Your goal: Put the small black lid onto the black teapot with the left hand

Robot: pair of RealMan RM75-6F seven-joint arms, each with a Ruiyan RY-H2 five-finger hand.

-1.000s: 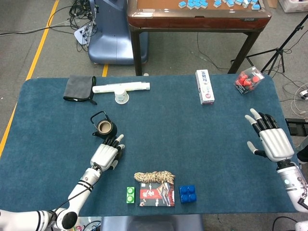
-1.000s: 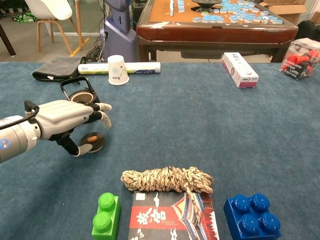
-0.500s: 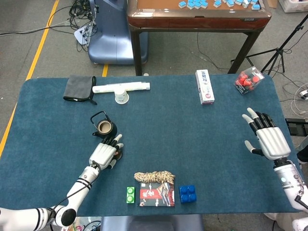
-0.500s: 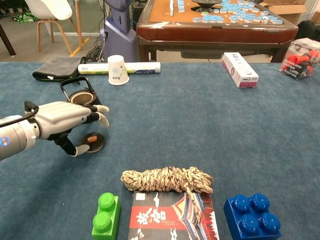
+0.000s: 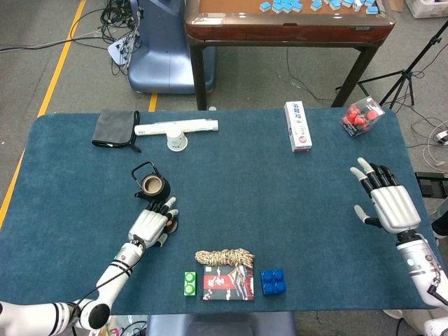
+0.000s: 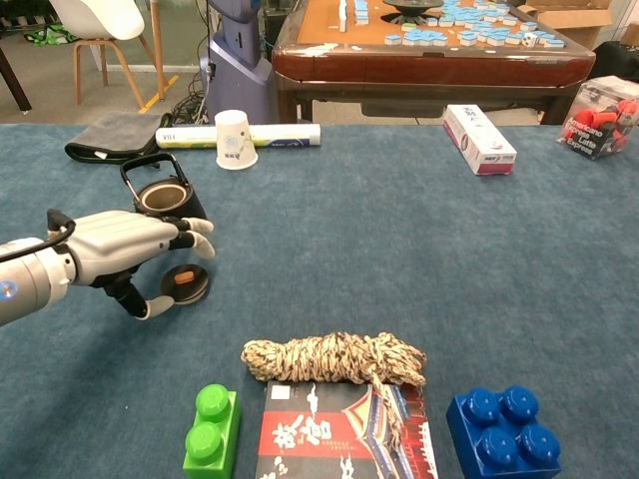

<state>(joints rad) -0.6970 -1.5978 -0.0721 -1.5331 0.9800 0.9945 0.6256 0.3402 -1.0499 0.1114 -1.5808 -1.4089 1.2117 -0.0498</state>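
Note:
The black teapot stands open-topped on the blue cloth at the left, its wire handle raised. The small black lid with an orange knob lies flat on the cloth just in front of it; in the head view the lid peeks out beside my fingers. My left hand hovers over the lid's left side, fingers extended and thumb below, holding nothing. My right hand is raised at the far right, fingers spread and empty.
A coil of rope, a booklet, a green brick and a blue brick lie near the front edge. A paper cup, a white tube, a grey cloth, a white box and a red-ball container sit at the back.
My left hand has drawn back slightly toward the front left, uncovering more of the teapot. The lid has not moved. My right hand drifted a little left.

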